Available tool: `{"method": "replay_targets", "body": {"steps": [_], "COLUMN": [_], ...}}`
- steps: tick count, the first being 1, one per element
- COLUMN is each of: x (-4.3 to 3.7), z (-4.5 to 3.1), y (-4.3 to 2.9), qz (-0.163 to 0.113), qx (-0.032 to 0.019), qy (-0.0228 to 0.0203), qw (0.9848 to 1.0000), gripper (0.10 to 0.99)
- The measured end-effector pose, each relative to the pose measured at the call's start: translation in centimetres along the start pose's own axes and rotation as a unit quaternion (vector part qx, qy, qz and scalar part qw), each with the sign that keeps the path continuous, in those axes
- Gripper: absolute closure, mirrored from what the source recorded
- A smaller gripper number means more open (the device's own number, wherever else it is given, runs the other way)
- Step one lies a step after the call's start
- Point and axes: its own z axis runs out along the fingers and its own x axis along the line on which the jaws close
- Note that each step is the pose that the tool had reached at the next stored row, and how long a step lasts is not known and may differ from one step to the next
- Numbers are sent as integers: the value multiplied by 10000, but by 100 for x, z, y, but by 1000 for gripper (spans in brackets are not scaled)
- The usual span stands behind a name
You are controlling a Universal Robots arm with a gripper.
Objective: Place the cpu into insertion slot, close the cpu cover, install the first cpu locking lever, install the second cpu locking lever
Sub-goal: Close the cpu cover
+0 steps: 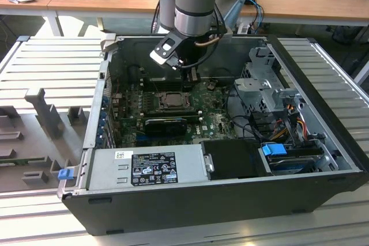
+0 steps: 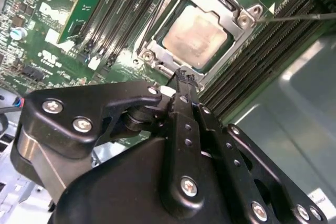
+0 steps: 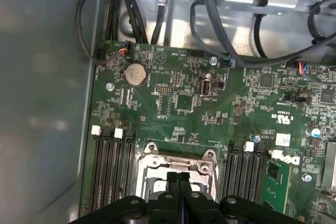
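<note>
Inside the open computer case point(image 1: 230, 200), the cpu point(image 2: 195, 36) lies flat in the insertion slot point(image 1: 153, 102) on the green board point(image 3: 173, 98), its pale metal top showing through the window of the cpu cover point(image 2: 231, 11), which is folded down around it. The gripper point(image 2: 182, 75) hangs just over the slot's edge with its two black fingers point(image 3: 173, 182) clenched tight against each other, grasping nothing I can see. From a corner of the slot a thin metal lever point(image 2: 299, 17) sticks out across the memory slots point(image 2: 252, 61) beside it.
</note>
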Motion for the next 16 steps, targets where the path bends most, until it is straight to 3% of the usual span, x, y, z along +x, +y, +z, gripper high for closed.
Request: {"method": "replay_targets", "body": {"steps": [11,16], "x": [31,38], "z": [3,3], "y": [-266,-322], "qz": [-7,-7], "qx": [-2,-1], "qy": [13,13], "qw": [10000,10000], "gripper": [980,980]}}
